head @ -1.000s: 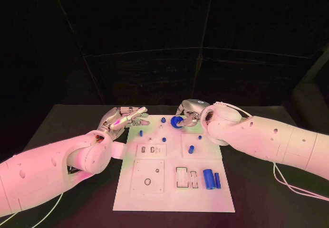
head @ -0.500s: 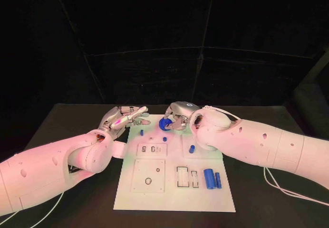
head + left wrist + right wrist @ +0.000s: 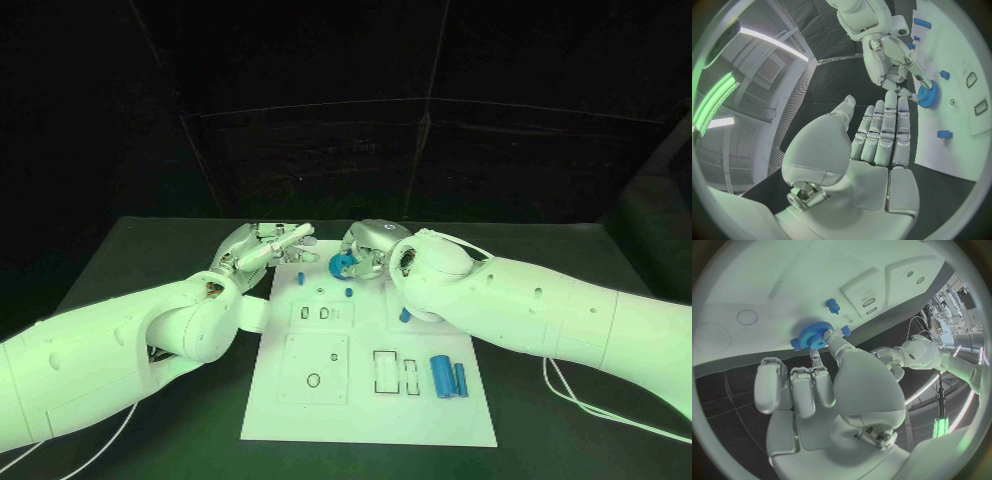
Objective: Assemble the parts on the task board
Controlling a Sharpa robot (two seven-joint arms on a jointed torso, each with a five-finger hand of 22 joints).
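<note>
Right hand (image 3: 368,250), head view: largely visible, it holds a blue toothed gear (image 3: 343,266) over the far end of the task board (image 3: 368,420). Left hand (image 3: 879,135), left wrist view: fingers straight, holding nothing, beside the board. Right wrist view: fingertips (image 3: 839,342) pinch the gear, its central hole visible.

Surroundings
Matte black table (image 3: 577,440) beneath the work area; dark black backdrop curtain (image 3: 346,110) behind it.
</note>
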